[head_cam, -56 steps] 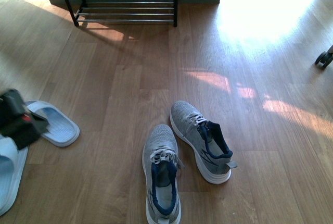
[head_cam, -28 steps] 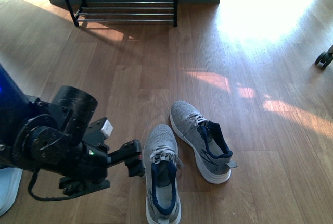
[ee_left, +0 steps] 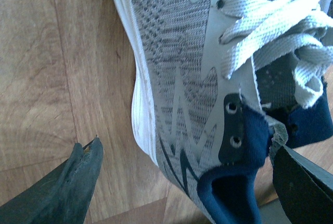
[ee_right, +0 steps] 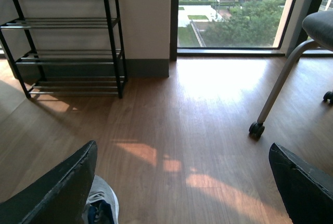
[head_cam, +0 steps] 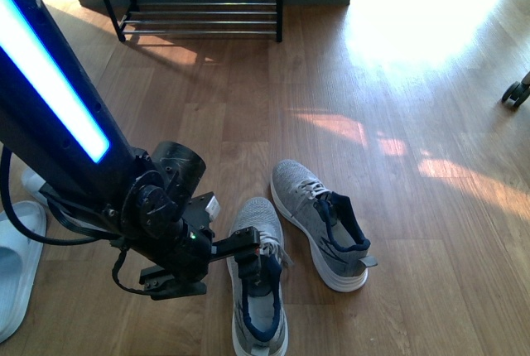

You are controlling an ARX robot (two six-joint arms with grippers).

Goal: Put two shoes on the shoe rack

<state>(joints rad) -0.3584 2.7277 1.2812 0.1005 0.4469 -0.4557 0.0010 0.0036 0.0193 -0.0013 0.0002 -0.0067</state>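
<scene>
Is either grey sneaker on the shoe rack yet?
No: the nearer sneaker and farther sneaker lie on the floor, away from the shoe rack.

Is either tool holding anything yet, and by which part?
Nothing is held. The left tool is open, straddling the near grey sneaker at its collar without closing on it; the right tool is open and empty.

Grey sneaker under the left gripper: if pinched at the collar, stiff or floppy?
The knit upper looks soft, so the collar probably squashes between the fingers. The thick white sole likely stays stiff and may swing the toe down. Loose laces could dangle and snag.
</scene>
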